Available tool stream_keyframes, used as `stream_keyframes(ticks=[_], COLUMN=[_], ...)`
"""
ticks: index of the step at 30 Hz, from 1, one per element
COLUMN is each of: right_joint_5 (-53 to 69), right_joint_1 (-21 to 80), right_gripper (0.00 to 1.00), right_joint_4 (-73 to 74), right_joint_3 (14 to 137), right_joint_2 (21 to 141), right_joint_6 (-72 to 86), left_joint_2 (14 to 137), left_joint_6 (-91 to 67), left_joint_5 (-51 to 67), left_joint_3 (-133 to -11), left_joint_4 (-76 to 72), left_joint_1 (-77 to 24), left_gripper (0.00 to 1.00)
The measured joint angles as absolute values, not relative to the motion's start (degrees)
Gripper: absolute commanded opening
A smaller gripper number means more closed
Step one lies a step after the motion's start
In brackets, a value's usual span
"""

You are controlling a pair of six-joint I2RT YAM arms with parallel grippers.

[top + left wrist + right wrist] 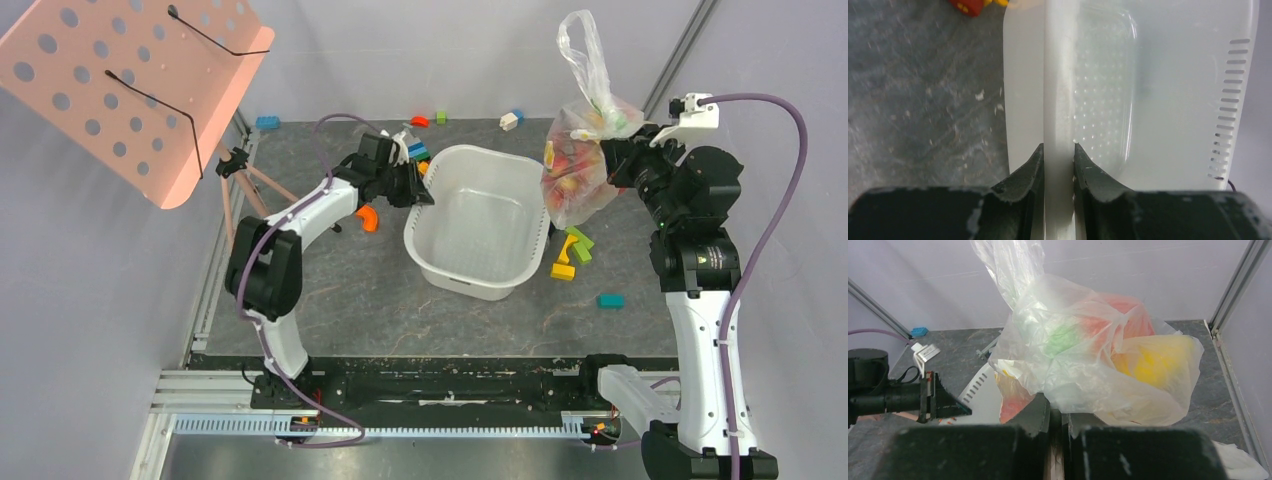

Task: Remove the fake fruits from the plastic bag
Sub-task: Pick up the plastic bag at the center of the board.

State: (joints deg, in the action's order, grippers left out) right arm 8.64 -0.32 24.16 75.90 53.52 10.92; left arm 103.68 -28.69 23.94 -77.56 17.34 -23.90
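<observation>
While left gripper (pixel 1058 152) clamps rim of white perforated basin (pixel 1173 100), right gripper (pixel 1057 412) pinches clear crinkly bag (pixel 1068 380) shut, fruits (pixel 1158 360) bulging above fingers (pixel 1034 415); next: upend.

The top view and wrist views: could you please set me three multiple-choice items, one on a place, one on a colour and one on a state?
1. Where is the plastic bag?
A. On the table by the left arm's base.
B. Lifted beside the right rim of the white basin.
C. Lying inside the basin.

2. What colour is the basin?
A. Blue.
B. Pink.
C. White.

3. What is the left claw doing?
A. Gripping the basin's rim.
B. Hanging open in the air.
C. Holding a fruit.

Answers:
1. B, the right claw pinches the bag aloft there.
2. C, it shows white from above.
3. A, its fingers flank the rim.
</observation>
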Motion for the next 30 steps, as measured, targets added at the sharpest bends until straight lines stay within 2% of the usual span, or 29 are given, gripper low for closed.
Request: stream_keyframes(ticks=[10,12,15,20,22,30], right_joint_5=[8.78,9.1,10.5,17.61,20.93,28.1], right_joint_1=[-0.32,-0.32,-0.32,-0.38,0.21,4.29], right_gripper=[0.0,0.0,0.0,0.0,0.0,0.0], right_joint_4=[24.56,24.56,24.45,24.38,23.94,22.26], right_joint_3=[75.37,75.07,74.48,74.0,74.0,74.0], right_joint_2=[53.25,53.19,53.15,53.15,53.06,53.23], right_joint_6=[10.85,10.85,10.7,9.78,9.72,10.81], left_joint_2=[117.12,119.37,122.19,124.88,124.92,123.35], left_joint_6=[-30.44,-30.94,-31.48,-31.83,-32.25,-33.19], left_joint_5=[18.96,18.39,18.09,18.2,18.39,19.7], left_joint_3=[-95.26,-98.24,-101.93,-105.49,-105.49,-104.55], left_joint_4=[17.58,17.54,17.45,17.37,17.63,18.28], left_joint_1=[-23.92,-23.9,-23.86,-23.86,-23.81,-22.9], left_gripper=[0.09,0.14,0.26,0.82,0.98,1.0])
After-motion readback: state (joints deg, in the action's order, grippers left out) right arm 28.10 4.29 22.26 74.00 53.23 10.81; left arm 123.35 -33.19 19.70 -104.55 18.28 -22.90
